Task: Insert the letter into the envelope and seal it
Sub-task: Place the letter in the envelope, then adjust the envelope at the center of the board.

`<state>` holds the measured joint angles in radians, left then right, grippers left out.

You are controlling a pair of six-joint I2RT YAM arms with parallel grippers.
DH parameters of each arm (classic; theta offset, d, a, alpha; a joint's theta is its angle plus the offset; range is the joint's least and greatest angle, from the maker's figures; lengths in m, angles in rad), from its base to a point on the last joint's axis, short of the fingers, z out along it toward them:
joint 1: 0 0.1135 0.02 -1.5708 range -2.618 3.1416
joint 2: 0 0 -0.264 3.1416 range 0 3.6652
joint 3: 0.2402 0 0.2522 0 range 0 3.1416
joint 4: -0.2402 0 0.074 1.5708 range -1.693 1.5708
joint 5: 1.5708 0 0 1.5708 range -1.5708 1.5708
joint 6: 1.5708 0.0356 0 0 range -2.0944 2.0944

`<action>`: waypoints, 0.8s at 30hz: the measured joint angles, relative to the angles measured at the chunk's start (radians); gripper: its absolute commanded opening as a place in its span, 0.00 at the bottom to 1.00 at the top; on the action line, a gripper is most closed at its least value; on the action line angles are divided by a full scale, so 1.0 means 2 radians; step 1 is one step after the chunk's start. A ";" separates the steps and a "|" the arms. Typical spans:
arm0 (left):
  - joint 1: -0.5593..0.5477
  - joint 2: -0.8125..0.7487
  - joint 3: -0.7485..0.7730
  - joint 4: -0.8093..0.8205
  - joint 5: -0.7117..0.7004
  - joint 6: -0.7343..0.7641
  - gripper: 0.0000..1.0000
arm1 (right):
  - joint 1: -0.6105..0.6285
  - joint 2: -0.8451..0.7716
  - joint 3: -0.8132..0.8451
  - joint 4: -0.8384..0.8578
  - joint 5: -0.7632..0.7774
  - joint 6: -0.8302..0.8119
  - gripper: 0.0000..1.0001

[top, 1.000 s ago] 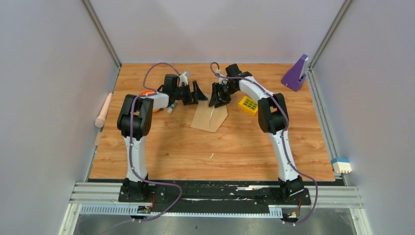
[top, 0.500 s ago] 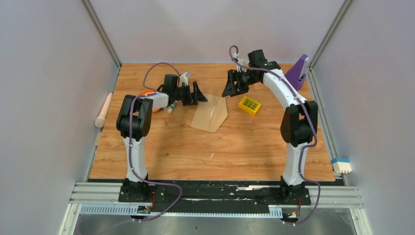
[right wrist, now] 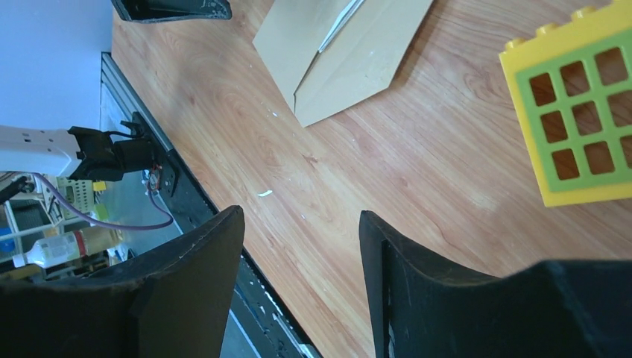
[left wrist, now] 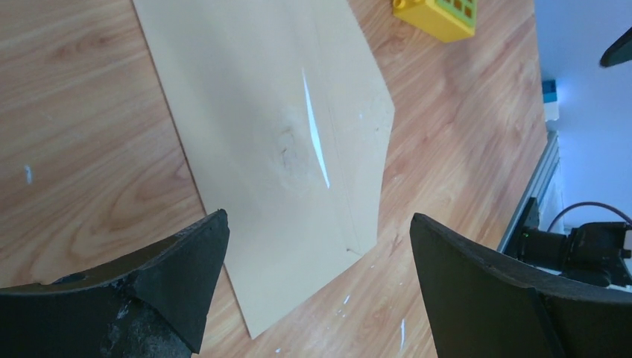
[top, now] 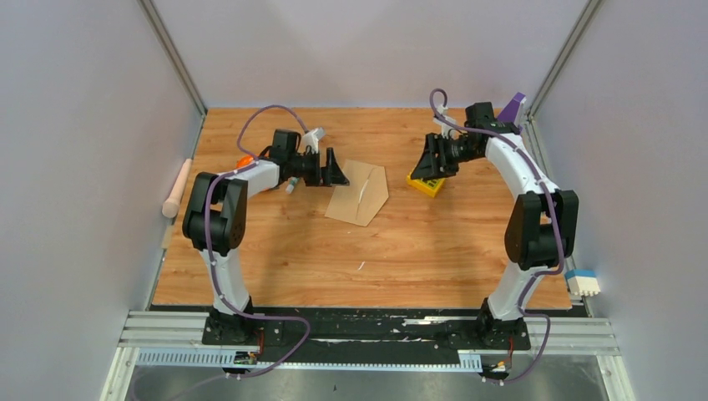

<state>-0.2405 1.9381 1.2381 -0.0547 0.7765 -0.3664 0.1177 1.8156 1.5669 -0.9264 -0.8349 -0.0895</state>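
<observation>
Far left of the left claw (top: 336,171), a pale wooden roller (top: 175,189) leans against the side wall, off the surface (top: 275,251). An orange object (top: 245,160) sits just behind that arm's wrist. The left claw is spread wide and holds nothing. From its own camera, the two dark fingers (left wrist: 175,280) frame the envelope (left wrist: 276,149), which lies flat beneath and ahead of them.

The envelope (top: 359,194) sits just right of this claw's tips, between the two claws, touching neither. Its long edges run away from the arms and its pointed end faces right. The letter (left wrist: 316,138) shows only as a thin white sliver in a slit across the envelope's face – the rest is hidden.

A broad stretch of bare wood lies on the near side of the envelope, between the two arms.

The right claw (top: 427,164) is well right of the envelope, partly open and holding nothing. A yellow block (top: 426,185) with a green grid top lies just beneath it. Beyond its wrist, a purple wedge (top: 511,113) stands at the far right corner – close to the wall rail
</observation>
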 measured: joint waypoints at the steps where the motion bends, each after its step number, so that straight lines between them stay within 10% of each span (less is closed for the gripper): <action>1: 0.000 0.000 -0.005 -0.003 -0.003 0.006 1.00 | -0.007 0.000 -0.004 0.000 -0.003 0.000 0.59; 24: -0.017 -0.012 -0.056 -0.010 -0.052 0.058 1.00 | -0.020 -0.015 -0.038 0.006 -0.031 -0.009 0.59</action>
<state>-0.2749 1.9148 1.1267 -0.0742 0.6727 -0.2504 0.0784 1.7851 1.4902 -0.9142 -0.8963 -0.1074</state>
